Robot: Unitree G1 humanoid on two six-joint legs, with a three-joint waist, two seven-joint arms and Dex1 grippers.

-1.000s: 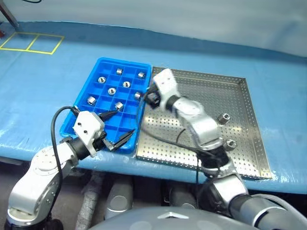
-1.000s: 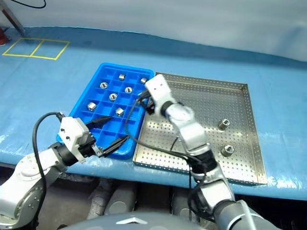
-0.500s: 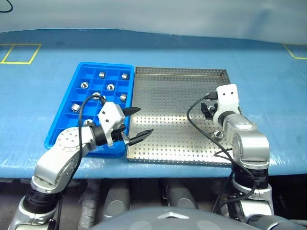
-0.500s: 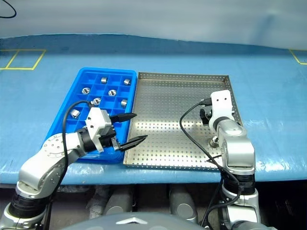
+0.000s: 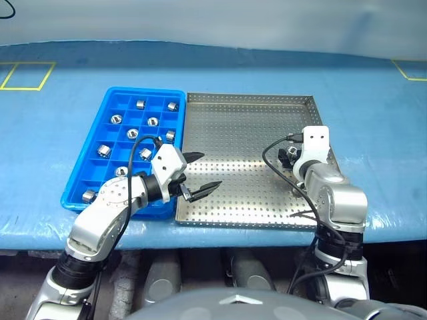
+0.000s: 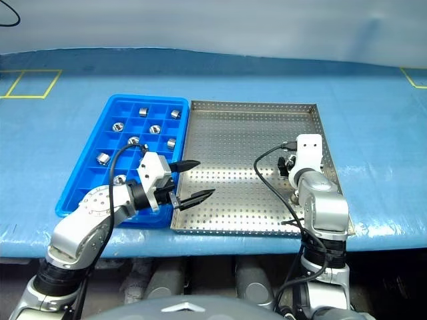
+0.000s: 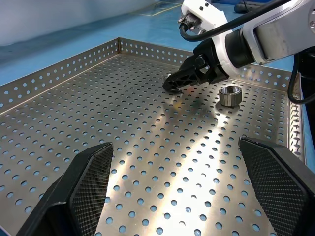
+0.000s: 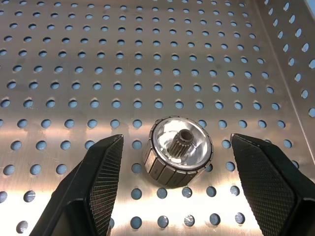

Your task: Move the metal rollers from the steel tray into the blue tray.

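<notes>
Right gripper [image 8: 172,162] hangs over the steel tray [image 5: 247,127] at its 3 o'clock side, jaws open around 1 metal roller [image 8: 177,150] – not touching. Left gripper [image 5: 202,175] gapes empty. Blue tray [image 5: 90,177], at the steel tray's 9 o'clock, holds 10 rollers.

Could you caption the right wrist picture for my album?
Open right hand straddling a metal roller on the steel tray.
</notes>
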